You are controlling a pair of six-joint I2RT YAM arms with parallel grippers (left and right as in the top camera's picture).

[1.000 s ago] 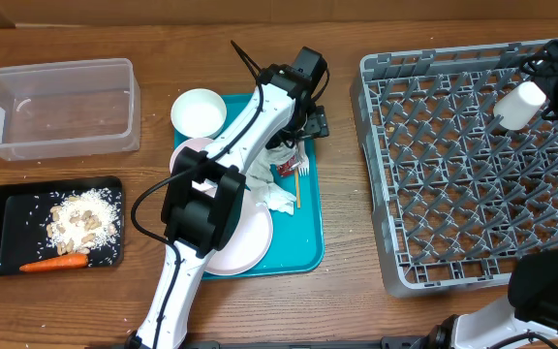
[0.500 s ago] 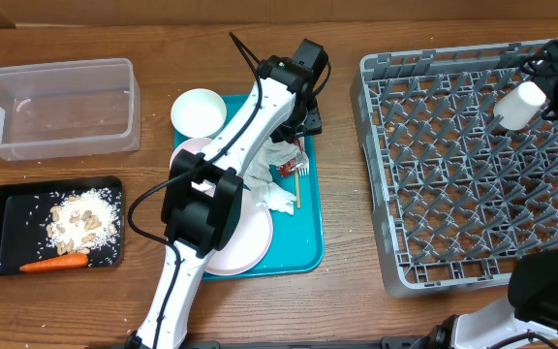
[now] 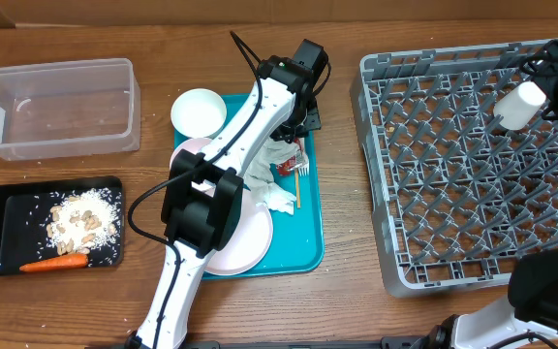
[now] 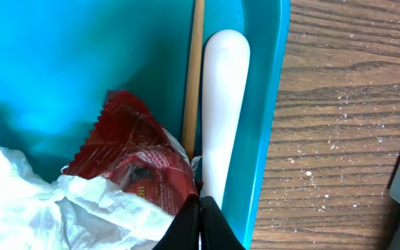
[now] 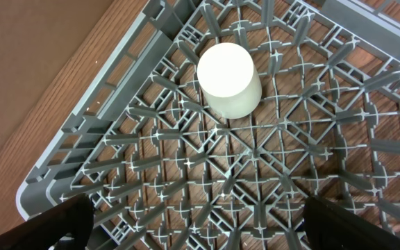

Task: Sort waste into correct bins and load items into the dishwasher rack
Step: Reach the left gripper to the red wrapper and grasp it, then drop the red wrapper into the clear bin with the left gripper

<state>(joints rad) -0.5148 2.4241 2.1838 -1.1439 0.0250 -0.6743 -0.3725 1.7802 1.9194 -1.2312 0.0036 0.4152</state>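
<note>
On the teal tray a red-and-white wrapper lies against crumpled white napkins. A white fork handle and a thin wooden stick lie beside it. My left gripper is shut, its tips pinching the wrapper's corner next to the fork handle. My right gripper stands open over the grey dishwasher rack. A white cup sits upside down on the rack, apart from the fingers.
A white plate, a white bowl and a pink bowl sit on the tray's left side. The clear tub is at far left. The black tray below it holds beige scraps and a carrot.
My left gripper's jaws have closed from wide open onto the wrapper's corner. The right arm and the cup have not moved.
</note>
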